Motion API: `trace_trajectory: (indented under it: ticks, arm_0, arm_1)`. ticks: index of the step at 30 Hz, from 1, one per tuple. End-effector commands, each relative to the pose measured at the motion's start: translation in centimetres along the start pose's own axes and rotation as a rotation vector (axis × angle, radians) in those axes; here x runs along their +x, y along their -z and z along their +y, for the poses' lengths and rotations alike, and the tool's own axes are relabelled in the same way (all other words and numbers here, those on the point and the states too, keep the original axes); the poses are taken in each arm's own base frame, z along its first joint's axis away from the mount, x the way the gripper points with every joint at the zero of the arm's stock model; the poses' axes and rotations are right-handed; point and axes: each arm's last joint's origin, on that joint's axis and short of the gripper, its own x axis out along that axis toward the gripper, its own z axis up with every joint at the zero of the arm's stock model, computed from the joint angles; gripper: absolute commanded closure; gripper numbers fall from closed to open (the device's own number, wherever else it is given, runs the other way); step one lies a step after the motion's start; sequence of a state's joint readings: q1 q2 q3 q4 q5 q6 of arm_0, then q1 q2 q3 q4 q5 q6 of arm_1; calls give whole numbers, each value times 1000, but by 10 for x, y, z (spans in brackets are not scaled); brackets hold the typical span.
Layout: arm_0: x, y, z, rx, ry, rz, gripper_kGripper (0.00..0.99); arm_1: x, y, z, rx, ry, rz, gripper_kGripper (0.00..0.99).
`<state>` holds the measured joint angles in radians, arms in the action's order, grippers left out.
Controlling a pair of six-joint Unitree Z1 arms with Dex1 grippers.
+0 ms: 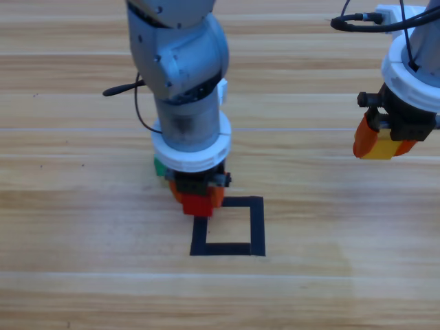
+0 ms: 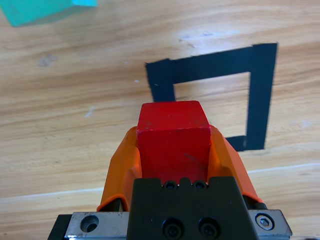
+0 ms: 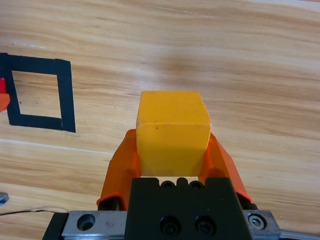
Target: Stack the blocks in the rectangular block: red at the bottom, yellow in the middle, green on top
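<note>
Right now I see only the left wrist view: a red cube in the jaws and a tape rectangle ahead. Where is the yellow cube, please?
Observer: The right gripper is shut on the yellow cube, off to the right of the tape rectangle.
Operator: Is it above the table?
Observer: I cannot tell its height; the right wrist view shows bare wood past it.
Operator: And my red cube, is it over the rectangle?
Observer: In the high view the red cube sits at the outline's upper-left corner, not over its hollow centre.

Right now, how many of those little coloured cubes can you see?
3. The red cube sits clamped in the left tool at the corner of the tape outline. The yellow cube is held by the right tool. The green cube peeks from behind the left arm.
</note>
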<state>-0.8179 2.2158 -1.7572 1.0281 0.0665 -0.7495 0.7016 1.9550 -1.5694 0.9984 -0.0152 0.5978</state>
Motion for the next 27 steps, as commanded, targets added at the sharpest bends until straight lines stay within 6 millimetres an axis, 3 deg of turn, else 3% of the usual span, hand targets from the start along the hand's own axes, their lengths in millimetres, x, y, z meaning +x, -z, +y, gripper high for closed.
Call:
trace_trajectory:
  ticks: [1,13,27]
  arm_0:
    - [27,12,-19,20,-26,75,955]
    - [38,10,-27,-42,8,124,952]
    - [36,13,-44,-86,31,113,950]
  arm_1:
    - [25,-5,-7,24,49,65,990]
    - [27,-6,-6,24,51,69,990]
    - [27,-6,-6,24,53,68,990]
